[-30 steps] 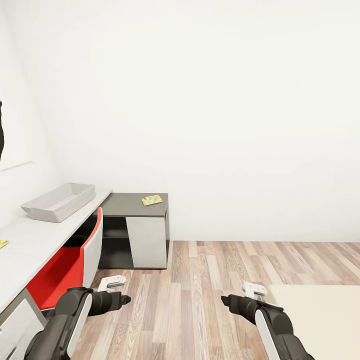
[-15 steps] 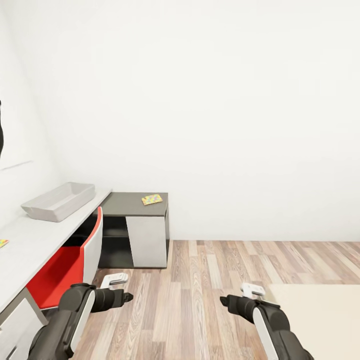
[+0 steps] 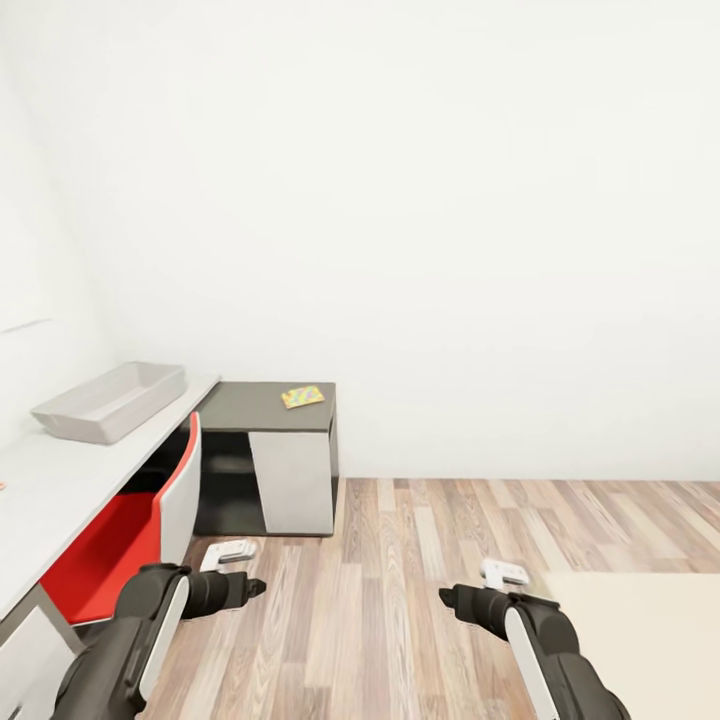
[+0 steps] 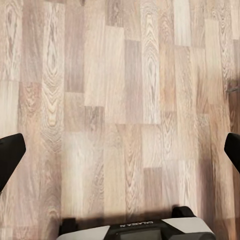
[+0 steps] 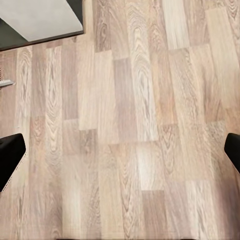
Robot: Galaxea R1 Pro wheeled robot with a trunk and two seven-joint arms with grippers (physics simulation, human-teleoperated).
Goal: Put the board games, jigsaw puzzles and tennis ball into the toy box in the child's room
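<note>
Task looks barely begun; toy box (image 3: 108, 401) on the pale desk (image 3: 60, 480) shows nothing inside from here, long axis running along the desk toward the far wall; one jigsaw puzzle (image 3: 303, 396) lies flat on the dark corner section; left gripper (image 4: 120, 155) and right gripper (image 5: 120, 157) both apart, empty, over wood floor (image 3: 420, 560); bed (image 3: 650, 630) corner near right.

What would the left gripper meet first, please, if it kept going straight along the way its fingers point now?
Most likely the wood-plank floor: the left wrist view looks along the open left gripper straight at bare planks, with nothing between the fingers. How far off the floor lies cannot be judged.
</note>
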